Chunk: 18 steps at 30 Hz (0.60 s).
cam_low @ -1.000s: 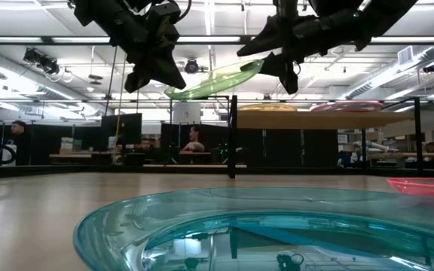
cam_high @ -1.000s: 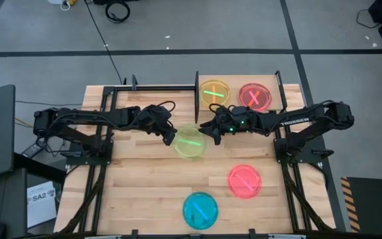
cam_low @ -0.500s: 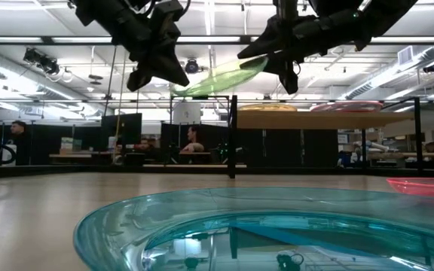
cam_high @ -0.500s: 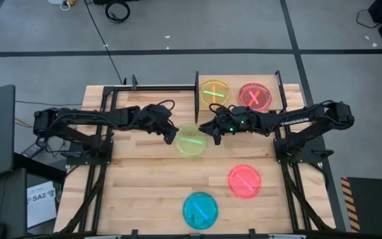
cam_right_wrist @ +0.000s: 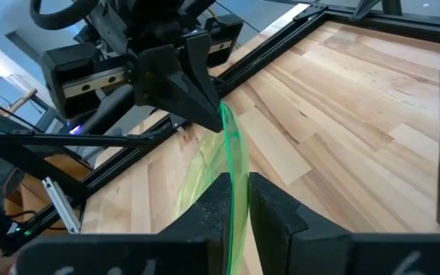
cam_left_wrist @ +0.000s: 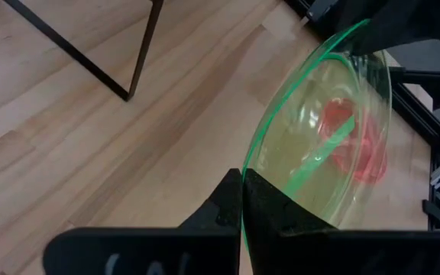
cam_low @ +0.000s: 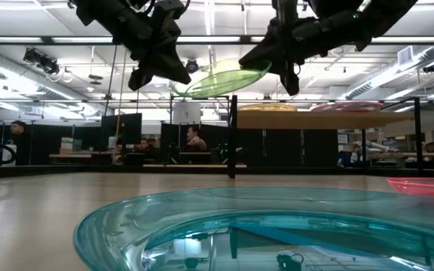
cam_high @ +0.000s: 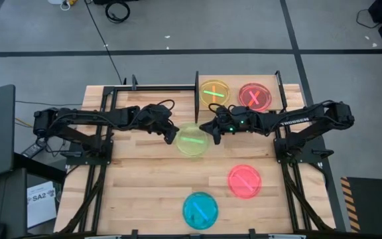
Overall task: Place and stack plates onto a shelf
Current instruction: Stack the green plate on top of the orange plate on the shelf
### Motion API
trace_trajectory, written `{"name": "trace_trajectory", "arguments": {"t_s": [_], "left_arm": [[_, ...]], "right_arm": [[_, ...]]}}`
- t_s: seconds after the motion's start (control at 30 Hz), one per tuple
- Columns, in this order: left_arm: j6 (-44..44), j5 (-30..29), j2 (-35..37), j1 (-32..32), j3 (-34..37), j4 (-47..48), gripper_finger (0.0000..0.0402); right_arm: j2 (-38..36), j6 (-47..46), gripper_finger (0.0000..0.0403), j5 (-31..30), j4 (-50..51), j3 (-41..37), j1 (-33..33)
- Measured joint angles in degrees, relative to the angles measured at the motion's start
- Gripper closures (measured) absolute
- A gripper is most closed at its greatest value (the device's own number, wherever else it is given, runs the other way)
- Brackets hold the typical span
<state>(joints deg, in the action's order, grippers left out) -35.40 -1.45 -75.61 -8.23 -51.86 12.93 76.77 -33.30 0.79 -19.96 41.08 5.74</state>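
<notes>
A translucent green plate with a lighter stripe hangs high above the table's middle, between my two grippers. My left gripper is shut on its left rim. My right gripper is closing on its right rim. In the low view the green plate sits nearly level, a little above the height of the shelf. The shelf stands at the far edge and carries a yellow plate and a pink plate. My left gripper pinches the green plate's rim between its two fingers, coming slanting down from the table's left. The plate is lifted clear of the table. My right gripper has the opposite rim between its two fingers, coming from the table's right. The plate spans the gap between both grippers.
A pink plate lies flat on the table at the near right. A teal plate lies by the near edge and fills the low view's foreground. The shelf's black post stands just beyond the held plate.
My right gripper is closing on the green plate's right rim. The plate, tilted up toward the right a second ago, now sits closer to level.
</notes>
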Motion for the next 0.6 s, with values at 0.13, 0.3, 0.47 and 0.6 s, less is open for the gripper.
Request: {"name": "trace_trajectory", "arguments": {"t_s": [0.13, 0.3, 0.47, 0.6], "left_arm": [[0.0, 0.0, 0.0, 0.0, 0.0, 0.0, 0.0395], [0.1, 0.0, 0.0, 0.0, 0.0, -0.2, 0.0385], [1.9, 0.1, 0.0, 0.1, 0.0, -0.5, 0.0342], [2.1, 1.2, 0.0, 0.2, 0.0, -0.5, 0.0315]], "right_arm": [[0.0, 0.0, 0.0359, -0.8, 0.0, 0.0, 0.0], [0.0, 0.0, 0.0359, -1.0, 0.2, 0.0, 0.0], [0.0, 0.0, 0.0360, -1.0, 0.3, 0.0, 0.0], [0.0, 0.0, 0.0365, -1.0, 0.3, 0.0, 0.0]]}}
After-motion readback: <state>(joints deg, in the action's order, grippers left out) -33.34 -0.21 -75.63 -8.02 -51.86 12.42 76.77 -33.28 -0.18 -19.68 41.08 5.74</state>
